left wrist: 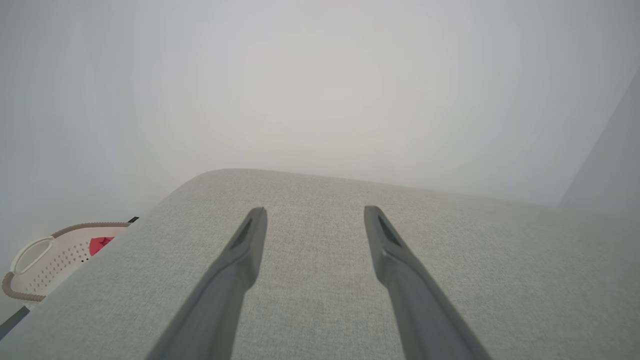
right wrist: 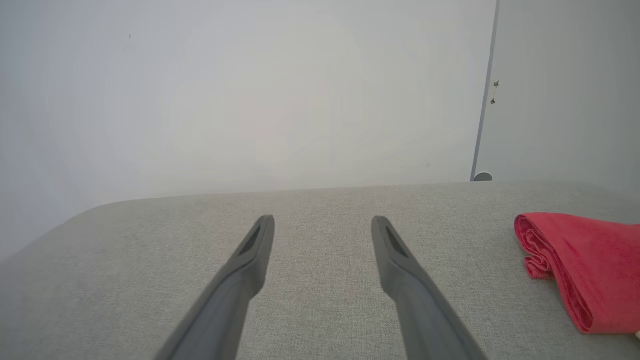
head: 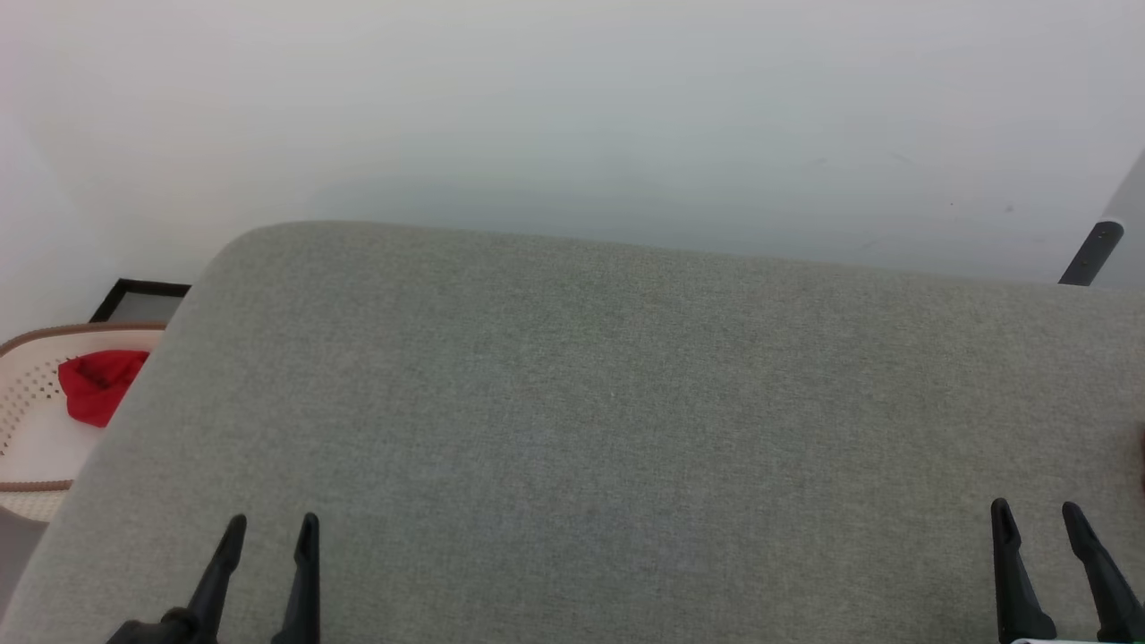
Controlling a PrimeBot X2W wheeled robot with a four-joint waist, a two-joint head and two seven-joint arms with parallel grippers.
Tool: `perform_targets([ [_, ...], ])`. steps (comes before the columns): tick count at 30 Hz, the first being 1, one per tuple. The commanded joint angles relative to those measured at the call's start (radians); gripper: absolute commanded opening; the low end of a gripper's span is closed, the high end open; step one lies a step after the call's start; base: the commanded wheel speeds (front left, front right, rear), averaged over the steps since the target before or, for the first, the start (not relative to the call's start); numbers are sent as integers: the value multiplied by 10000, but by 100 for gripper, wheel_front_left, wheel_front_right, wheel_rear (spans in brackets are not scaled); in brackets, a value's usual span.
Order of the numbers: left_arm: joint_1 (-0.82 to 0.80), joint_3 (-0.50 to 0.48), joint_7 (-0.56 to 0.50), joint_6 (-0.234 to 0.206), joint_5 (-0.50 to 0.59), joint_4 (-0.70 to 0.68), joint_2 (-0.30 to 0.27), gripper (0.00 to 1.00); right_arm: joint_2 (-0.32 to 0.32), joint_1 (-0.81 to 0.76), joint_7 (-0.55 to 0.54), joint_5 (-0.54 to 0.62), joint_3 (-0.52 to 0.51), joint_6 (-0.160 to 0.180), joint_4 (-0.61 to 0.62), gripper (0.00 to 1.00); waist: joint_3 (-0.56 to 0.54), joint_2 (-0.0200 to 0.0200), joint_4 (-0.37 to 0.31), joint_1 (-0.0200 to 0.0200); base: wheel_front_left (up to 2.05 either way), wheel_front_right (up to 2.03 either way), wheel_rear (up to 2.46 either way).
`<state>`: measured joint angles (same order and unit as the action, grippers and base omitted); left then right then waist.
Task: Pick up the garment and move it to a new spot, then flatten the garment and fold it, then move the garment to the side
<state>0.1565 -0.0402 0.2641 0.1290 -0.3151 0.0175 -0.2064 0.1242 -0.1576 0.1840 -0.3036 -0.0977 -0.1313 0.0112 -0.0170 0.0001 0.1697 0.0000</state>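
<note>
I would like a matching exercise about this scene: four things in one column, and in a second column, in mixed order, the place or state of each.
1. left gripper
2. garment
3. red cloth lump
4. basket

A. inside the basket
B. folded, lying on the grey surface
C. open, over the grey surface
D. off the grey surface, at its left

Pairs: 1-C, 2-B, 3-A, 4-D

wall (head: 572,107): plain white | surface (head: 626,402): grey fabric, rounded corner | basket (head: 22,407): white, far left
</note>
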Motion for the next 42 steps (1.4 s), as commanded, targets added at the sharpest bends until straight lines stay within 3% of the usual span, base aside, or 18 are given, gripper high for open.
perform_targets([
  [1,135,-33,-9,28,55,-25,9,100,-26,-122,-18,38,-61,12,94,100,4,-1,-7,0,0,0,0],
  [29,-11,18,-9,29,-180,107,33,100,-100,-218,-282,-73,-48,12,431,100,59,-1,-11,0,0,0,0],
  [30,34,33,0,0,-117,98,27,0,-123,-217,-274,-23,-50,0,395,0,59,-1,-11,0,0,0,0],
  [35,163,118,-21,-3,-198,496,246,0,-228,-211,-290,-106,7,0,-34,0,63,-1,-19,0,0,0,0],
  [42,-103,93,-334,-9,-1492,649,325,0,-272,72,-545,-1373,-2,1,-268,0,70,-1,-115,0,0,0,0],
])
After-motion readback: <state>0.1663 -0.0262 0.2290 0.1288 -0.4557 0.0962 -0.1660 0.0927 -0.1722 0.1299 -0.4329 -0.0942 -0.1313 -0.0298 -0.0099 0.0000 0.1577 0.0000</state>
